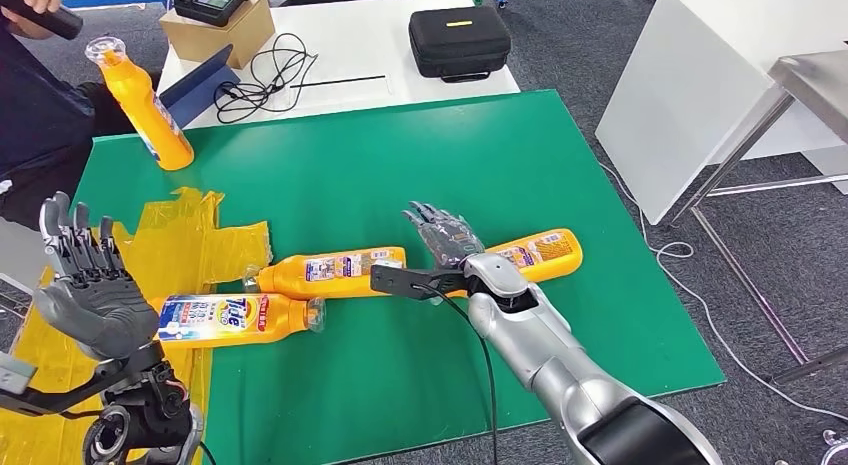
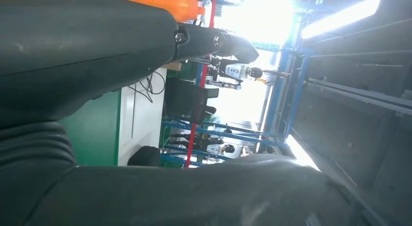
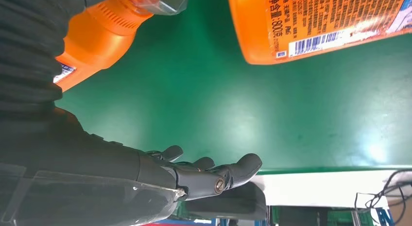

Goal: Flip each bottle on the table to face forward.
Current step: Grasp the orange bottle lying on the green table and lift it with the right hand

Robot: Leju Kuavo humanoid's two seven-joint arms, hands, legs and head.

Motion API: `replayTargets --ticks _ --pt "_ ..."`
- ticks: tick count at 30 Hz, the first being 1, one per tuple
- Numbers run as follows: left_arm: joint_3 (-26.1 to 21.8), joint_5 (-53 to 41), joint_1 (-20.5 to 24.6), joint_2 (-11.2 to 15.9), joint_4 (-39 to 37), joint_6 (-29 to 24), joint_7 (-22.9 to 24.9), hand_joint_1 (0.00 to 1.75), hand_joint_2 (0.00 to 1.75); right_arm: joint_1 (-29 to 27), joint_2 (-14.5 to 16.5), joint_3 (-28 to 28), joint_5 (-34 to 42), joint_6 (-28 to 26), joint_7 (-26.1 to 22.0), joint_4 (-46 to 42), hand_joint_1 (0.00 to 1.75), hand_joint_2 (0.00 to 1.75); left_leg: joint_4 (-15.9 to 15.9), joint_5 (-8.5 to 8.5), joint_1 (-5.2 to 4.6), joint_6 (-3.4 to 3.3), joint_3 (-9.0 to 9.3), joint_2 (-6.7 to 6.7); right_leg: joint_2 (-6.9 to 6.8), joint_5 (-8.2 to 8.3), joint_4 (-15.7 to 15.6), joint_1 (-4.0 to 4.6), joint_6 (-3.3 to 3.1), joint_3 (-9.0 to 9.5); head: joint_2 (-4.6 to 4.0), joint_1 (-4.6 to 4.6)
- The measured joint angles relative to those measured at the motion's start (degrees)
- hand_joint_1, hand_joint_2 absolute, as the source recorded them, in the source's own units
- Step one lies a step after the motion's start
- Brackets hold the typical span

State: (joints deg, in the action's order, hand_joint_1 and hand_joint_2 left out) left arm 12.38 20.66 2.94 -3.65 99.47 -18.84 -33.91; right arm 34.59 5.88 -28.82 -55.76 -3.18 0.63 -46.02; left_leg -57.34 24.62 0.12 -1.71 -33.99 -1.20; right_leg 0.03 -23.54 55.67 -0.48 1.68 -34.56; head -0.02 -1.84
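Three orange bottles lie on the green mat [image 1: 420, 165]. The left bottle [image 1: 235, 318] shows a Tide front label. The middle bottle [image 1: 330, 270] and the right bottle [image 1: 545, 252] show small-print labels. My right hand [image 1: 445, 235] hovers between these two with its fingers spread and nothing in it. In the right wrist view its fingers [image 3: 214, 175] stretch over the mat, with the barcode end of one bottle [image 3: 316, 22] and the capped neck of another bottle [image 3: 107, 26] close by. My left hand [image 1: 90, 285] is raised at the left, empty and spread. A fourth bottle [image 1: 145, 105] stands tilted at the far left corner.
A person [image 1: 40, 115] in dark clothes is at the far left beside the tilted bottle. Crumpled yellow plastic [image 1: 190, 235] covers the mat's left side. Behind the mat a white table holds a black case [image 1: 460, 40], a cardboard box [image 1: 215, 25] and cables [image 1: 260, 80].
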Motion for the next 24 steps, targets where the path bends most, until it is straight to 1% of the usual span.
replayTargets --ticks 7,14,24 --pt "-0.1 0.4 0.5 -0.4 -0.2 0.0 -0.5 0.0 0.0 2.0 1.1 -0.5 0.4 -0.1 -1.3 4.5 0.0 1.75 0.0 0.0 -0.01 0.0 -0.02 0.0 0.0 0.0 0.0 -0.01 0.0 -0.02 0.0 0.0" --pt "-0.9 0.6 1.9 -1.2 -1.5 0.0 -1.1 0.0 0.0 5.5 3.7 -1.4 1.2 0.5 -4.4 11.0 0.0 1.75 0.0 -0.01 0.0 0.0 0.0 0.01 0.01 0.0 0.0 0.02 0.0 -0.01 0.0 0.0" --pt "-1.6 0.9 2.3 -1.9 -2.5 0.0 -1.3 0.0 0.0 6.5 6.9 -2.9 1.2 1.3 -4.9 15.5 0.0 1.75 0.0 0.0 0.03 0.0 -0.03 0.01 0.01 0.0 0.0 0.02 0.0 -0.04 0.0 0.0"
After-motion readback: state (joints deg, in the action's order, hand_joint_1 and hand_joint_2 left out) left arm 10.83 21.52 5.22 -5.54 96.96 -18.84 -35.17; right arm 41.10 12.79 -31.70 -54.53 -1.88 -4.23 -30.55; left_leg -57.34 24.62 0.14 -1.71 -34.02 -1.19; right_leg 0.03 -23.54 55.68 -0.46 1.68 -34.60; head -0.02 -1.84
